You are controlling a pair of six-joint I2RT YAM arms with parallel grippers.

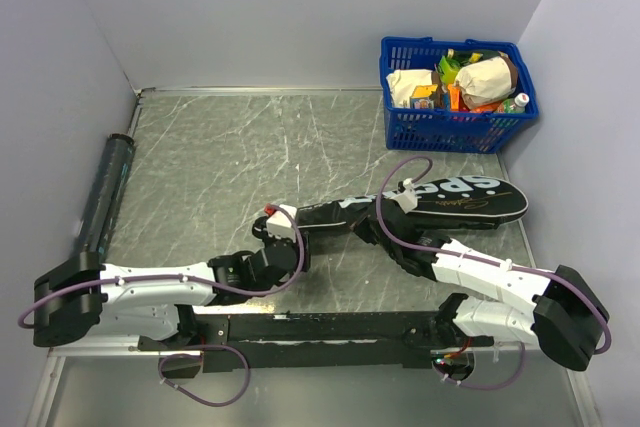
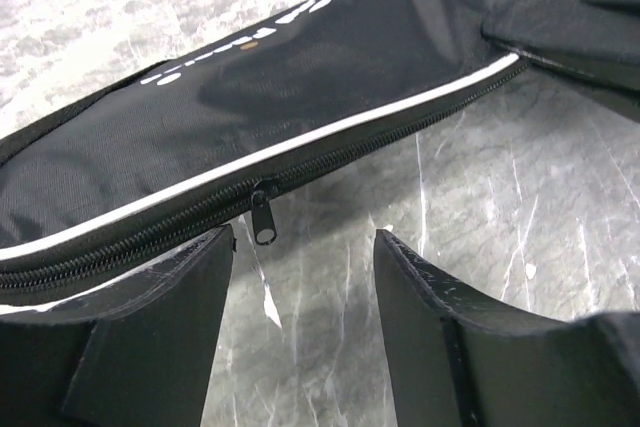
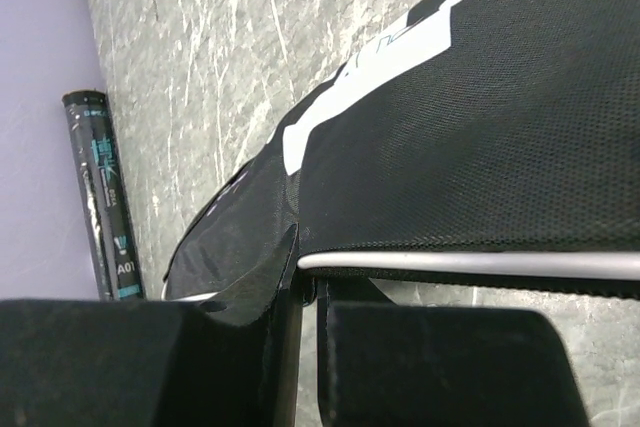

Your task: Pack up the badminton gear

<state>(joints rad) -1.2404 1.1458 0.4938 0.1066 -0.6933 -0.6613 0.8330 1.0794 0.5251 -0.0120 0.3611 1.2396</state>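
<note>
Poises open left gripper (image 2: 305, 247) just beneath the zip pull (image 2: 263, 219) of the bag (image 1: 480, 202), stretched lengthwise from centre to right of frame, and seemingly pinches its edge in right gripper (image 3: 308, 272).

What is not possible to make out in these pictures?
Rackets, shuttlecocks: no view shows them; racket bag and tube are opaque.
Bag lettering: top view, partly behind the right arm.
Tube label: right wrist view, too small.
Zipper: left wrist view, left end cut off.
</note>
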